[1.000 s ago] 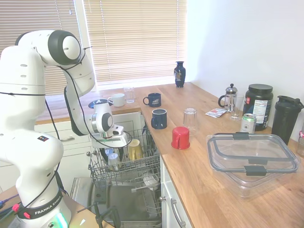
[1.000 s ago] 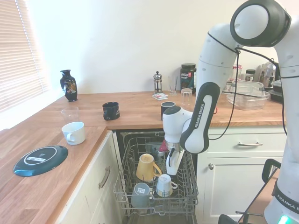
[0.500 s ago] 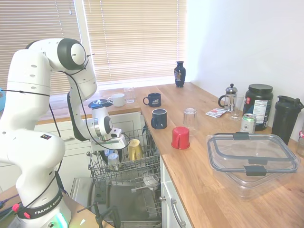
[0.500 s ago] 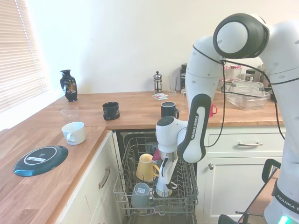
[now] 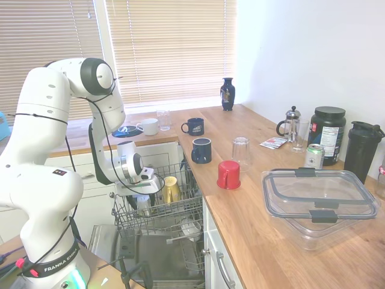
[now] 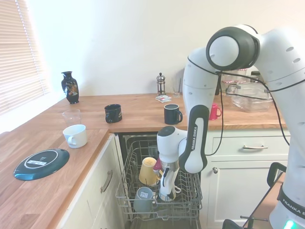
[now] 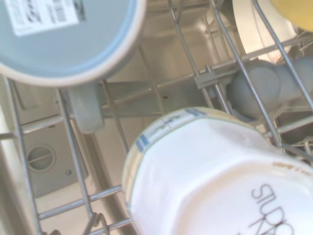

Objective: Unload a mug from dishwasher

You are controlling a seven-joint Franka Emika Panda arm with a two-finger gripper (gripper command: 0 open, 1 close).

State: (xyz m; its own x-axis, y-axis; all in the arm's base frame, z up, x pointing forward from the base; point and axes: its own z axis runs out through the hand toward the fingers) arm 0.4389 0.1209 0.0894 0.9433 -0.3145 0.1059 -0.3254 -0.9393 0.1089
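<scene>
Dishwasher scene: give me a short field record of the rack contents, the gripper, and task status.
dishwasher: door down, wire rack pulled out
mug: pale, upside down in the rack, print on its side in the wrist view
yellow mug: in the rack, beside the mug
grey cup: in the rack, base up
gripper: lowered into the rack at the mug; open
counter: two navy mugs, red cup, glass
status: mug not yet lifted out
</scene>
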